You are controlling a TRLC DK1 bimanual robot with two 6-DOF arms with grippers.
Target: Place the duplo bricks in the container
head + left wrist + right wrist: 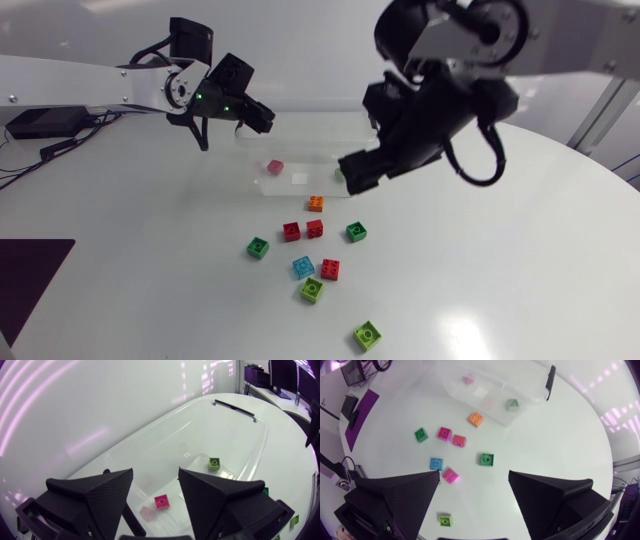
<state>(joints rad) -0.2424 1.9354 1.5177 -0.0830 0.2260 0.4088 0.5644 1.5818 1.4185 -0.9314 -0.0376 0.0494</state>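
Both claws were released and held nothing. The left claw [156, 473] hung over the nine o'clock end of the clear container [250, 435]. Its fingers stood apart above a pink brick [161, 501] lying on the container floor, and a green brick [214, 463] sat further ahead in the same tub. The right claw [474, 474] hovered high with its fingers spread, looking down on the loose bricks on the bench [520, 260].

In the head view the container's long axis ran from nine to three o'clock. The loose bricks were spread at about six o'clock from it, all outside its wall. The orange brick [316, 203] lay closest to the container, at roughly eight o'clock from the right claw [360, 170]. It sat just beside the near wall, though I could not tell whether it touched. A dark green brick [356, 232] lay near six o'clock from that claw.

The right arm seemed the nearer one for the next pick. The bricks were square, so no long axis would govern the claw's turn. The lime brick [367, 335] lay farthest from the container, well apart from the rest.
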